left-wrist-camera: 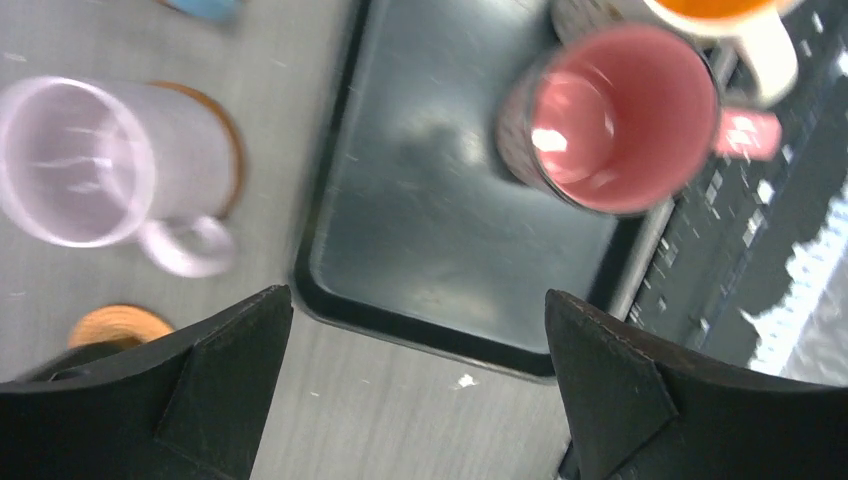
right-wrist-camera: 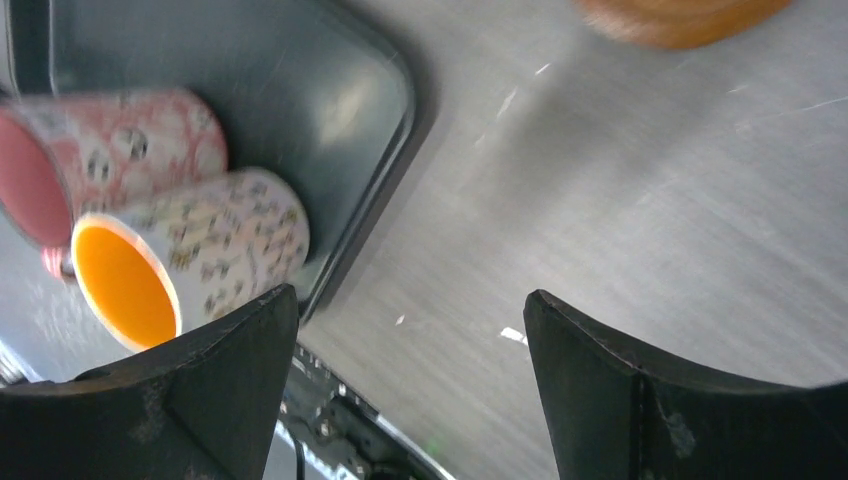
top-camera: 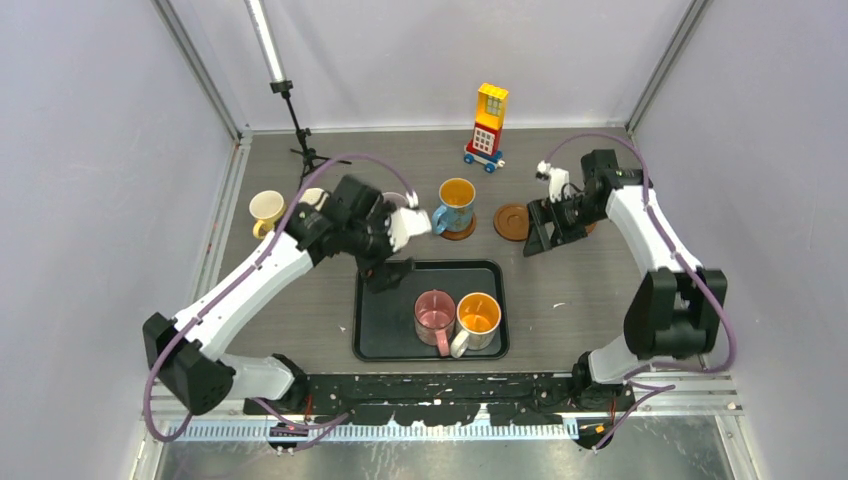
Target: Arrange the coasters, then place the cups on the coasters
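Observation:
A lilac cup (left-wrist-camera: 75, 160) stands on a coaster (left-wrist-camera: 228, 135), and another coaster (left-wrist-camera: 120, 325) lies near it. My left gripper (left-wrist-camera: 417, 298) hangs open and empty over the black tray's far-left corner (top-camera: 372, 285). A blue cup (top-camera: 456, 205) sits on a coaster (top-camera: 462, 230), with a bare coaster (top-camera: 512, 221) to its right. On the tray stand a pink cup (top-camera: 434, 313) and a whitish cup with orange inside (top-camera: 478, 318). A cream cup (top-camera: 266, 210) is at the far left. My right gripper (top-camera: 538, 238) is open and empty beside the bare coaster.
A colourful toy block tower (top-camera: 487, 125) stands at the back, and a light stand (top-camera: 298, 135) at the back left. Enclosure walls close in on both sides. The black tray (left-wrist-camera: 440, 210) takes up the near middle of the table.

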Controlling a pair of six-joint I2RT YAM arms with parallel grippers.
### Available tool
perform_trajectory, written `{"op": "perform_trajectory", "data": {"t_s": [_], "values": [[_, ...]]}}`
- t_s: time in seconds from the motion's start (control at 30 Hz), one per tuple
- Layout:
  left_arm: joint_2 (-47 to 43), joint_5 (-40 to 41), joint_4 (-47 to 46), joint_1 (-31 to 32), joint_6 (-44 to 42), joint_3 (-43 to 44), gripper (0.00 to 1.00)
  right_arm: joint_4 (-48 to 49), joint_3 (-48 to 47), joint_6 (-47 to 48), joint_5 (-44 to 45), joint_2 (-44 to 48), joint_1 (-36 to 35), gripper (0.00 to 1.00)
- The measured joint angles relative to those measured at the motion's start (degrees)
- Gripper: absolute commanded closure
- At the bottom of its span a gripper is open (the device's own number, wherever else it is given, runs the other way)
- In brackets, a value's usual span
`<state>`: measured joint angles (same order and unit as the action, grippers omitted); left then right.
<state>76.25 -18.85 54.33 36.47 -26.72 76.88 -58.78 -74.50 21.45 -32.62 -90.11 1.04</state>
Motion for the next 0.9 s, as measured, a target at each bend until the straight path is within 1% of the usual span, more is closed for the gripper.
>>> {"op": "perform_trajectory", "data": {"t_s": [0.13,0.17,0.27,0.4,0.6,0.77,0.9], "values": [[-5.7,-1.9,-1.3,3.5,-2.2,-11.2,0.00,-3.0,7.9,6.2,0.0,11.5,-4.0,0.12],[-6.4,-2.0,-1.9,4.0,-2.1,-12.7,0.00,-3.2,10.1,7.2,0.1,14.8,-5.3,0.13],[-9.1,-1.9,-7.6,6.5,-0.4,-19.7,0.00,-2.1,17.1,9.1,0.7,24.4,-11.3,0.12],[-10.2,-0.3,-15.6,9.6,3.2,-27.1,0.00,-0.7,23.6,10.1,1.9,31.8,-19.9,0.12],[-10.1,1.3,-23.9,13.1,8.9,-31.9,0.00,2.1,27.1,9.0,4.2,31.9,-26.3,0.12],[-10.2,3.1,-31.3,15.5,12.9,-35.8,0.00,7.0,29.1,5.2,6.7,31.2,-31.7,0.12],[-10.1,5.1,-35.4,16.4,16.2,-37.8,0.00,11.2,30.5,1.0,8.5,29.8,-33.8,0.13]]}}
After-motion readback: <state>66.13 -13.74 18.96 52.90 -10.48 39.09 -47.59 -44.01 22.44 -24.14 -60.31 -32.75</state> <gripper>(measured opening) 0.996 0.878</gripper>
